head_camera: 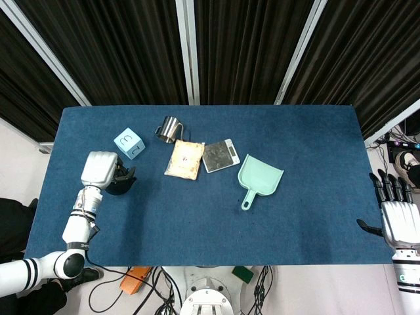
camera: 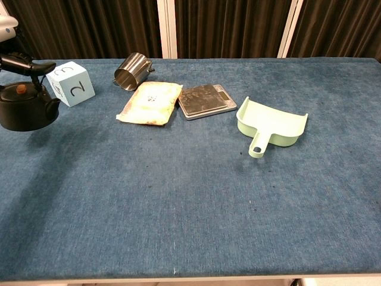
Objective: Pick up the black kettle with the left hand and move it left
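Observation:
The black kettle [camera: 25,111] with its small orange knob is at the far left of the blue table, its spout pointing right; in the head view the kettle [head_camera: 122,184] is mostly hidden under my left hand [head_camera: 98,169]. That hand grips the kettle's black top handle [camera: 27,64] from above, and only a sliver of the left hand [camera: 6,22] shows in the chest view. The kettle's base is at or just above the cloth; I cannot tell which. My right hand [head_camera: 396,209] hangs with fingers apart and nothing in it, off the table's right edge.
A light blue numbered cube [camera: 72,84] stands just right of and behind the kettle. A steel cup [camera: 131,71] lies on its side, then a beige pouch [camera: 151,102], a kitchen scale [camera: 205,99] and a mint dustpan [camera: 271,128]. The table's left edge [head_camera: 49,190] is close.

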